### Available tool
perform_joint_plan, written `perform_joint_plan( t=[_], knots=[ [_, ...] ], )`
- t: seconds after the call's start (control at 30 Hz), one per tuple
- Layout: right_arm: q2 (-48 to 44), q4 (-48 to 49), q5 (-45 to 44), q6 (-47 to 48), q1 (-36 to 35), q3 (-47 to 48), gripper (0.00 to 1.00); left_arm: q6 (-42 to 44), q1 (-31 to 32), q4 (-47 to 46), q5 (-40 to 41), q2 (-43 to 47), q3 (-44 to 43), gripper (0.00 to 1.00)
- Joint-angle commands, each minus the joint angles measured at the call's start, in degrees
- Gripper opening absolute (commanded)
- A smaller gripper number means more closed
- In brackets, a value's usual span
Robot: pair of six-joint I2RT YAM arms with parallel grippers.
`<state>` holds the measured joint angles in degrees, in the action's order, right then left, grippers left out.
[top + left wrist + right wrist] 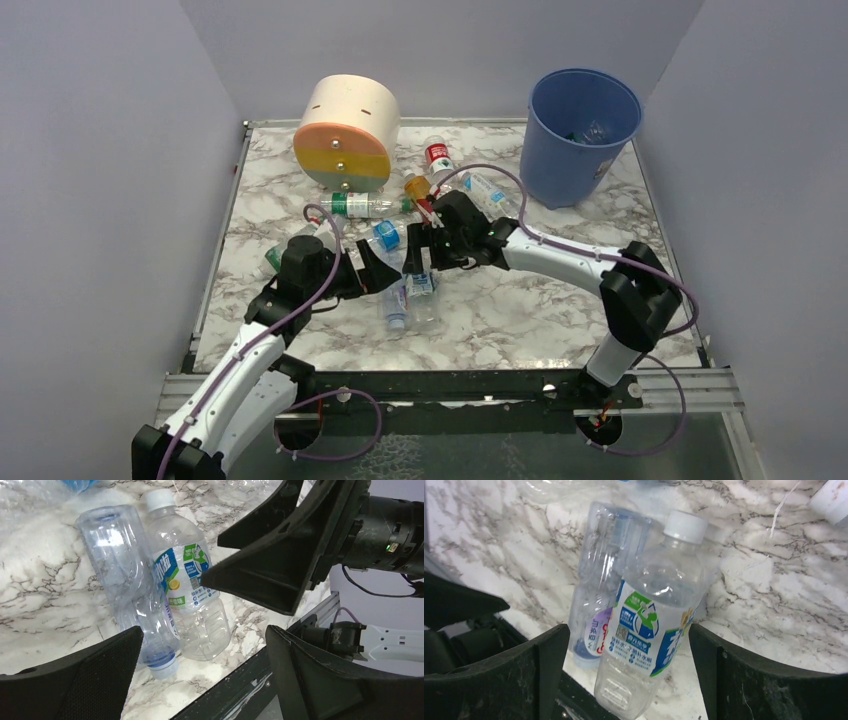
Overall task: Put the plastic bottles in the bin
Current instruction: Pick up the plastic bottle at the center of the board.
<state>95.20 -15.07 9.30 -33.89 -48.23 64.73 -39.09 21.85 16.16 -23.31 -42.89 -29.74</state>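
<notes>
Your right hand (pixel 629 640) stood spread, the white-capped bottle (pixel 664 580) lying between its fingers on the worktop (pixel 774 580); your left hand (pixel 205 640) gaped nearby, holding nothing.

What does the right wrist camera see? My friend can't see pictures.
A white-capped bottle with a green-and-blue label lies beside a clear bottle on the marble table. Both sit between the black fingers of the open right gripper.
</notes>
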Motion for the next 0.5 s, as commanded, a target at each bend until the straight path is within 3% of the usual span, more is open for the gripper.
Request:
perform_joint_plan(
  t=[0.0,0.2,0.47],
  knots=[
    [4.5,-9.1,-7.6,3.3,-1.9,6.5,0.93,-3.5,0.2,-5.5,2.6,2.3,1.6,0.99],
    [7.5,-12.3,-9.1,3.9,-3.1,8.9,0.92,-0.5,0.2,0.1,5.2,3.2,-0.9,0.99],
    [9.8,-13.6,-11.8,3.2,-3.8,10.3,0.89,0.1,0.2,0.9,5.9,4.5,0.8,0.99]
  ],
)
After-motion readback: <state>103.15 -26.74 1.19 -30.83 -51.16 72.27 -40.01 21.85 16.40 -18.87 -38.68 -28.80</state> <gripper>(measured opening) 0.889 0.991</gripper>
